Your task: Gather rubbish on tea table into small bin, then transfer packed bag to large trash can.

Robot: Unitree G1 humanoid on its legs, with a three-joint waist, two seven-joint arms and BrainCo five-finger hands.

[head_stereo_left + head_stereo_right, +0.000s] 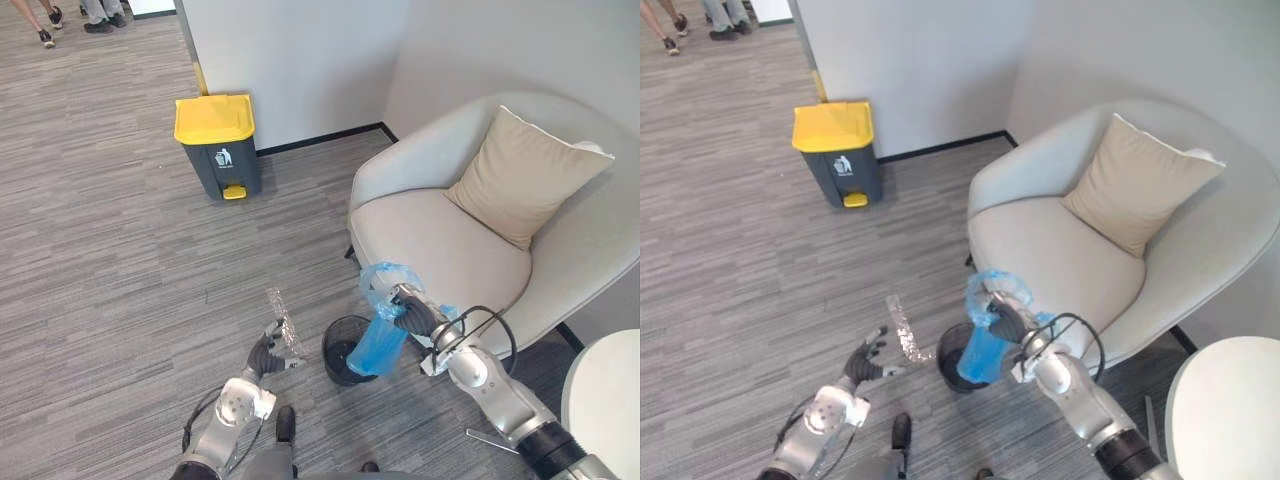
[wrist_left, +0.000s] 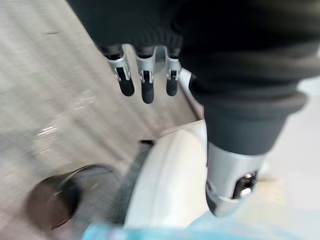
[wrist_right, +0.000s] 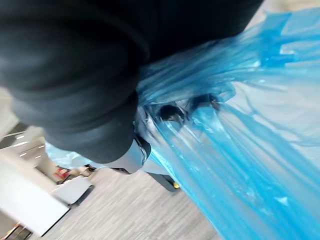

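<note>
I saw the blue bag (image 1: 380, 345) hanging from the right hand (image 1: 410, 312), whose fingers were clamped around its gathered top. Its lower end sat in the mouth of the small black bin (image 1: 335, 365) on the floor (image 1: 120, 280), just beside the armchair (image 1: 440, 250) with its tan cushion (image 1: 520, 175). The left hand (image 1: 268, 352) hovered left of the bin, fingers straight and apart, holding nothing, near a clear wrapper (image 1: 283, 322) lying on the floor. The yellow-lidded trash can (image 1: 217, 140) stood well apart, by the wall (image 1: 300, 60).
</note>
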